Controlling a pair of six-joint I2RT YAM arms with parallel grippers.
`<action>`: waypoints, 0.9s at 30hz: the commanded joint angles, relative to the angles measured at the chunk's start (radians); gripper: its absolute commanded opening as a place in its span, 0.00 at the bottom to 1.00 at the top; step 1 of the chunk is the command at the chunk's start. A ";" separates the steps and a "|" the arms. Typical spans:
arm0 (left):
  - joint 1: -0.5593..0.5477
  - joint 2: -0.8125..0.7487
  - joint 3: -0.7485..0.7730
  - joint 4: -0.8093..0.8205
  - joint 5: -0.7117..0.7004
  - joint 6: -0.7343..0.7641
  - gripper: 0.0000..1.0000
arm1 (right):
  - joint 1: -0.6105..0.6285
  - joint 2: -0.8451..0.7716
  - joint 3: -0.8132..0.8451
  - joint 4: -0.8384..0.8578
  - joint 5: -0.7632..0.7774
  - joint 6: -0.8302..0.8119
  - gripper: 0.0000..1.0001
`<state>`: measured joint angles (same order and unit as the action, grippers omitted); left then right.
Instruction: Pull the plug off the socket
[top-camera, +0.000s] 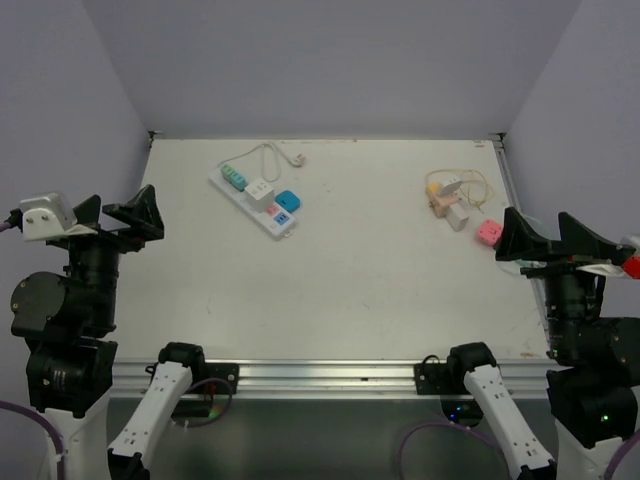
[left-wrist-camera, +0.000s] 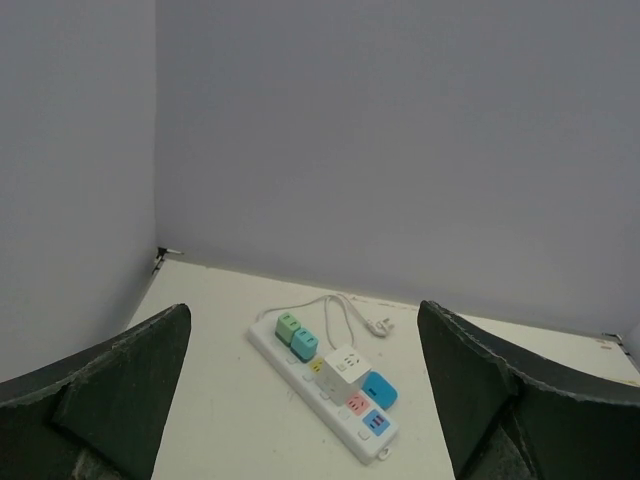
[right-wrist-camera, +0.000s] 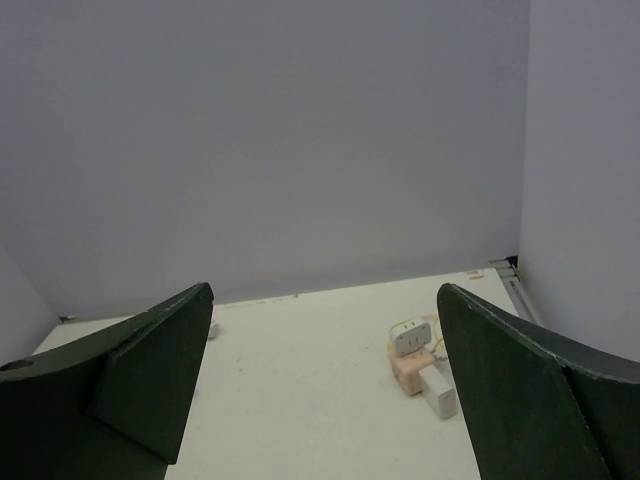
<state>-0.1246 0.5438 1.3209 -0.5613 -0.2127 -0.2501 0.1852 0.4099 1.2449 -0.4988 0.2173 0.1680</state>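
Note:
The socket, a long white power strip (top-camera: 255, 204), lies on the far left of the table; it also shows in the left wrist view (left-wrist-camera: 300, 385). Plugged into it are a green cube (left-wrist-camera: 288, 326), a teal cube (left-wrist-camera: 304, 343), a white cube plug (left-wrist-camera: 346, 370) and a blue plug (left-wrist-camera: 380, 389) at its side. Its white cord (top-camera: 268, 152) loops behind it. My left gripper (top-camera: 118, 218) is open and empty, raised at the table's left edge. My right gripper (top-camera: 545, 238) is open and empty at the right edge.
A cluster of small adapters with a yellow cord (top-camera: 450, 198) lies at the far right, also in the right wrist view (right-wrist-camera: 420, 362). A pink cube adapter (top-camera: 487, 232) sits near my right gripper. Grey walls close in the table on three sides.

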 joint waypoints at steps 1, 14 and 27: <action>-0.001 -0.002 -0.021 0.037 -0.005 -0.017 1.00 | 0.005 0.006 -0.022 0.043 -0.022 0.014 0.99; -0.001 0.027 -0.114 0.014 -0.042 -0.074 1.00 | 0.005 0.042 -0.196 0.045 -0.001 0.149 0.99; -0.001 0.067 -0.369 0.066 0.139 -0.075 0.99 | 0.005 0.297 -0.367 -0.056 0.102 0.309 0.99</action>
<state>-0.1249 0.6010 1.0191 -0.5468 -0.1497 -0.3145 0.1852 0.6476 0.9012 -0.5316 0.2558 0.4126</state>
